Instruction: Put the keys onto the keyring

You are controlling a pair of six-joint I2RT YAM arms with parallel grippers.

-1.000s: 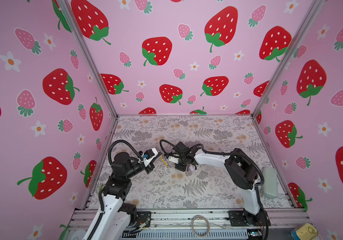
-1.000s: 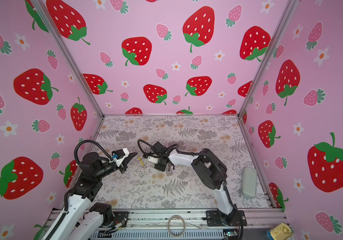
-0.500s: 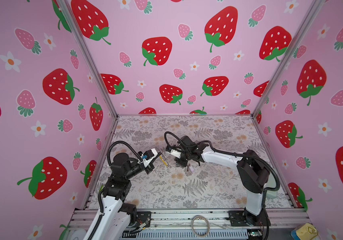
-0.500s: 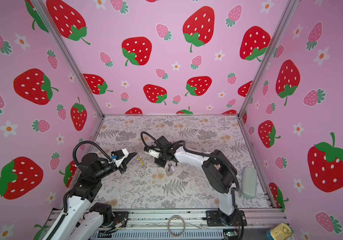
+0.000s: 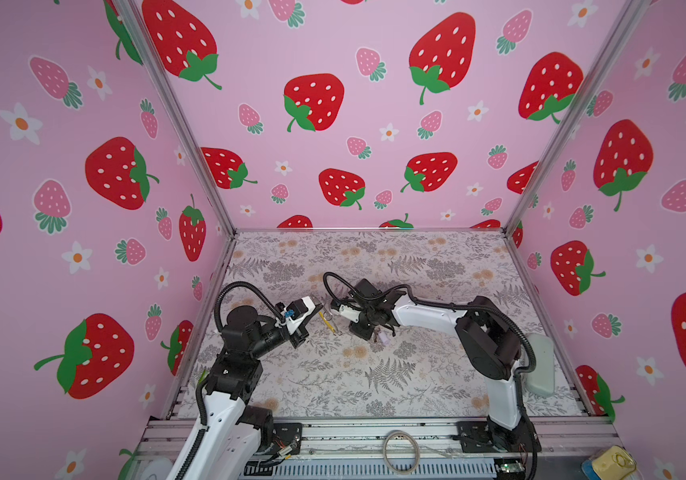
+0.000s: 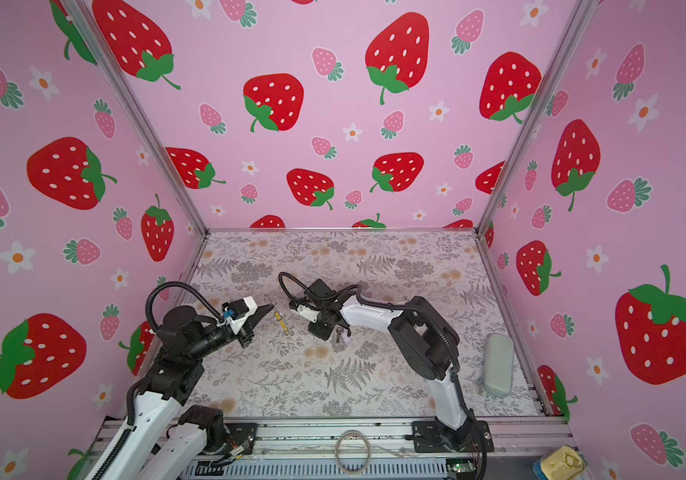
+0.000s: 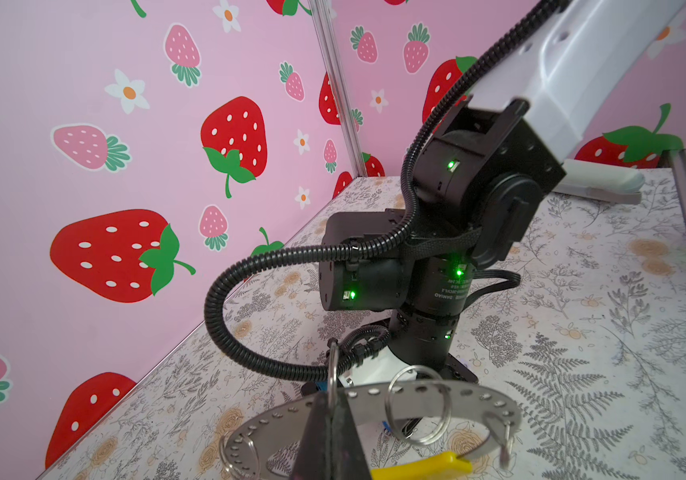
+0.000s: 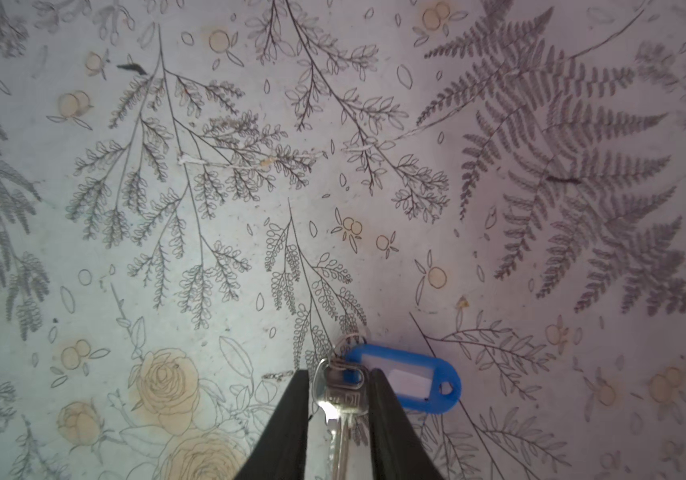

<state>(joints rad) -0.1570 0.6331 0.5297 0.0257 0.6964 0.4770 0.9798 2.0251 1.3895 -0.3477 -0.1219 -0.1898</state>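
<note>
The keyring (image 7: 412,399) is a flat grey perforated band with a yellow section (image 7: 420,467) and small metal loops. My left gripper (image 7: 333,401) is shut on one loop and holds the keyring well above the table; in both top views it hangs at the gripper's tip (image 5: 329,321) (image 6: 281,321). My right gripper (image 8: 337,376) points down at the table, open. The key with the blue tag (image 8: 408,380) lies between its fingers, with a gap on one side. The key with the lilac tag (image 5: 383,338) (image 6: 344,340) lies beside the right gripper (image 5: 360,330).
A plain pale hoop (image 5: 401,451) lies on the front rail. A pale grey-green case (image 5: 541,365) rests by the right wall. A yellow object (image 5: 611,463) sits at the front right corner. Pink strawberry walls close in three sides of the floral table (image 5: 374,386).
My right arm's jaws have come apart around the blue-tagged key. The left arm and keyring have stayed in place.
</note>
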